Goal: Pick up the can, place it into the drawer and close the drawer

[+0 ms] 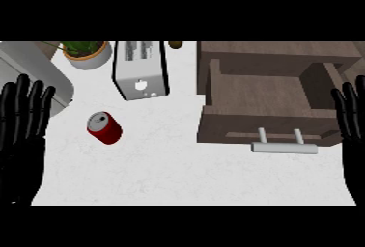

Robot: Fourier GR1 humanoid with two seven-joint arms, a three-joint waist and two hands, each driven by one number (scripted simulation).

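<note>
Red cylindrical can [105, 128] on white marbled counter [178, 173]; wooden drawer [260, 99] open

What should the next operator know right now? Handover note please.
Left hand: open, fingers up, resting at the view's left edge, holding nothing.
Right hand: open, fingers up, resting at the right edge, holding nothing.
Can: red, on the white counter, left of the drawer, below the toaster. Untouched.
Drawer: pulled open, nothing visible inside, handle facing the robot.
Done: nothing yet.
Left: grasp the can, place it in the drawer, push the drawer shut.
</note>
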